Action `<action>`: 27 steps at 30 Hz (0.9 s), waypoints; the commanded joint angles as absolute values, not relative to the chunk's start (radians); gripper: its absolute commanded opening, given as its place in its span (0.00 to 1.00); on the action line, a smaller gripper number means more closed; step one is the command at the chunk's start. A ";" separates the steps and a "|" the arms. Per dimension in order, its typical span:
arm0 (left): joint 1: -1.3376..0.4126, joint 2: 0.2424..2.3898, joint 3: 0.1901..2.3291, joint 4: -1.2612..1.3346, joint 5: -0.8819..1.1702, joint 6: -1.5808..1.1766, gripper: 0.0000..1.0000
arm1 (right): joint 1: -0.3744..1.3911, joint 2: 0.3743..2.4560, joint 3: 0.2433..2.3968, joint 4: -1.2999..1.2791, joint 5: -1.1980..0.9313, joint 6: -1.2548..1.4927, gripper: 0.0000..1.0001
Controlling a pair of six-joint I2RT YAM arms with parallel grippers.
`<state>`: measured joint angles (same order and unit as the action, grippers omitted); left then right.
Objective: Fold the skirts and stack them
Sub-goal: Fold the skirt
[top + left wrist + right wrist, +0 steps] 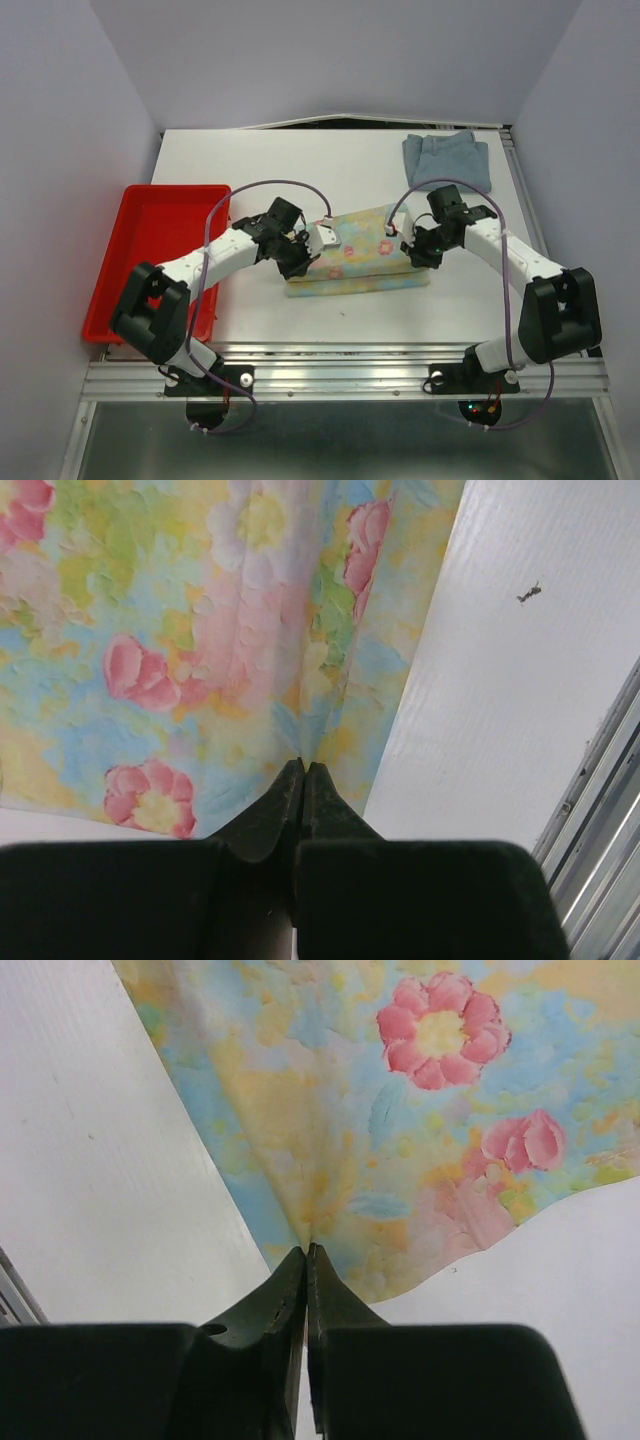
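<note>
The floral skirt [355, 258] lies in the middle of the table [300, 170], well to the right of the red tray [150, 235]. It looks doubled over, with a lower layer peeking out along its near edge. The left gripper [308, 245] has its fingers pressed together on a tuck of cloth at the end nearer the tray. Its wrist view shows the print drawn up into a ridge right at the tips. The right gripper [405, 243] pinches the end farther from the tray in the same way. The denim skirt [446, 158] sits folded at the back corner, farthest from the tray.

I'd judge this a fold or a carry of the floral one. To do it well, both arms should rise together and level. They should hold the cloth lightly taut between them so the layers don't slide apart, then lay it down with edges matched. If either pinch has only the top layer, the fold will fall open, so that lower layer is worth watching as it lifts.
</note>
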<state>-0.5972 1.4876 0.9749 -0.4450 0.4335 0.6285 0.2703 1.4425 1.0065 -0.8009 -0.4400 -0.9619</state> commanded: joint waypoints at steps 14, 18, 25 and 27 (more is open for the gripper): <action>-0.653 1.438 0.945 -0.480 0.422 0.614 0.60 | 0.288 1.480 1.253 -0.807 -0.593 -0.577 0.60; -0.653 1.298 0.979 -0.482 0.449 0.551 0.81 | 0.288 1.543 1.292 -0.743 -0.719 -0.353 0.59; -0.623 1.438 0.994 -0.478 0.673 0.450 0.37 | 0.288 1.629 1.149 -0.576 -0.971 -0.072 0.58; -0.606 1.538 1.023 -0.520 0.725 0.455 0.29 | 0.288 1.647 1.120 -0.562 -1.002 -0.048 0.58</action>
<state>-0.6353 1.3815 0.9955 -0.4541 0.5652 0.4919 0.2829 1.6245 1.1767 -0.6559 -0.8383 -0.2195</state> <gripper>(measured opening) 0.330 0.578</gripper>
